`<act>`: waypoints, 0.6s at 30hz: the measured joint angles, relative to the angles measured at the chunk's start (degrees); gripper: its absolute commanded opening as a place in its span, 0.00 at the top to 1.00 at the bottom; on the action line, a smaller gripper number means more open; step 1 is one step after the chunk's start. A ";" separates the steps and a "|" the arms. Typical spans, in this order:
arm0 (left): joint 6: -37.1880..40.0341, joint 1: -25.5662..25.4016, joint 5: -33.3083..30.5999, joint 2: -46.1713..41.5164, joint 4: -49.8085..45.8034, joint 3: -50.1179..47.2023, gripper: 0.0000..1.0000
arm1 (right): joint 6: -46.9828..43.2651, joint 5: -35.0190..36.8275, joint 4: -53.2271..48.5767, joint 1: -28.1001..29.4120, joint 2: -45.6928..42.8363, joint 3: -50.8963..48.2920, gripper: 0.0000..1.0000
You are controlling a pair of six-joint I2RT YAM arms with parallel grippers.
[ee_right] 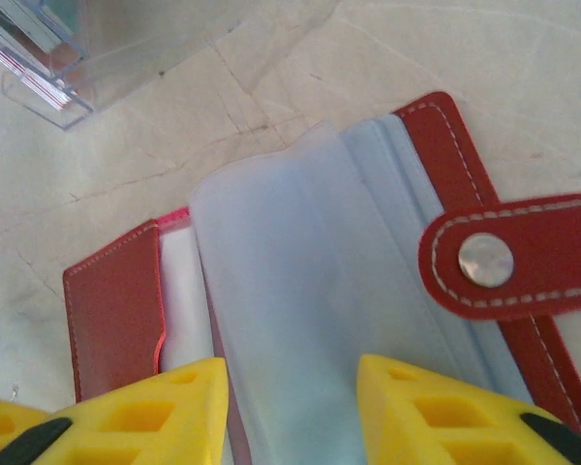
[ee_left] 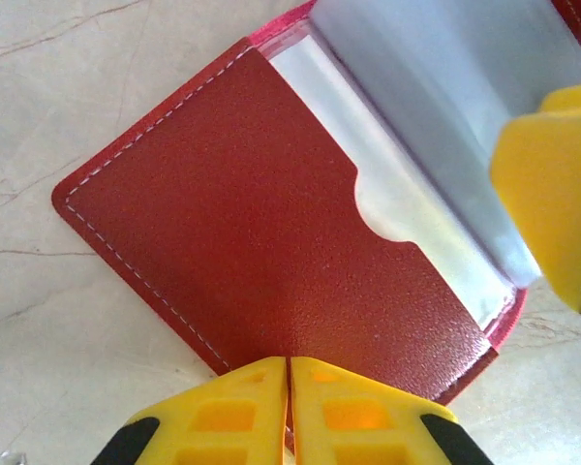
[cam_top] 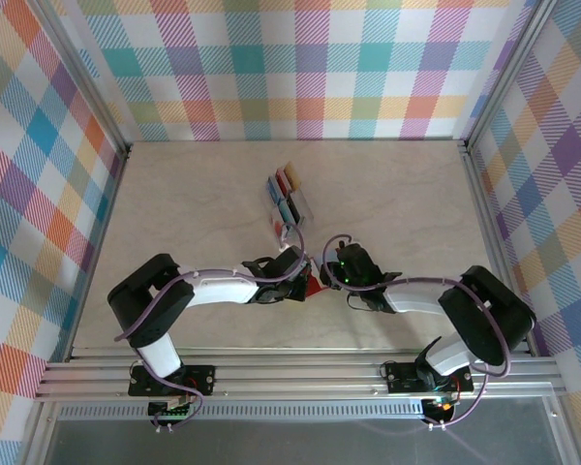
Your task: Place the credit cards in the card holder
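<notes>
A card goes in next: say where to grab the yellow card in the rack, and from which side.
Pinch the yellow card by its top edge, coming down from above: it stands on edge in the clear rack, other cards close beside it, so only its top looks free.

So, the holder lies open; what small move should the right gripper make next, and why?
Probably keep the right gripper at the holder and spread the clear sleeves and cover flat. The card holder already lies open, the shut left gripper sits at its edge, and the right jaws stand open, holding nothing.
</notes>
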 measured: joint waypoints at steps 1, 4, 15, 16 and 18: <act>0.00 0.13 -0.20 0.04 0.26 -0.07 0.90 | -0.13 0.39 -0.68 0.28 -0.35 0.00 0.56; 0.04 0.72 -0.96 0.04 1.03 -0.33 0.90 | -0.70 1.53 -3.96 1.22 -1.75 0.31 0.54; 1.18 2.19 -1.49 -0.11 4.26 -2.05 0.90 | -5.35 5.55 -18.14 2.14 -3.98 7.30 0.54; 1.31 2.21 -1.46 -0.11 4.46 -2.14 0.90 | -5.81 5.92 -18.93 2.14 -3.96 8.22 0.53; 1.33 2.23 -1.46 -0.20 4.74 -2.34 0.91 | -6.97 6.56 -20.24 2.14 -3.78 10.19 0.53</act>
